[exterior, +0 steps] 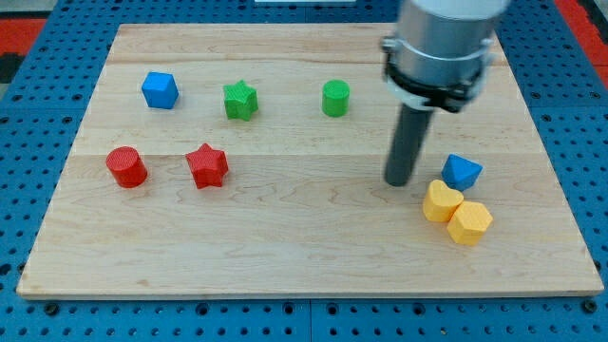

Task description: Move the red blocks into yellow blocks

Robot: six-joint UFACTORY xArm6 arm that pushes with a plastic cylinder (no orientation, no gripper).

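Note:
A red cylinder (pixel 125 166) and a red star (pixel 207 165) lie at the view's left on the wooden board (pixel 285 237). Two yellow blocks sit touching at the view's lower right: a heart-like one (pixel 442 201) and a hexagonal one (pixel 469 222). My tip (pixel 398 180) rests on the board just left of the yellow blocks, a small gap away, and far right of the red blocks.
A blue block (pixel 462 172) sits right of my tip, touching the yellow heart. A blue cube (pixel 160 90), a green star (pixel 240 100) and a green cylinder (pixel 335 98) lie along the view's top. The board sits on a blue pegboard (pixel 28 114).

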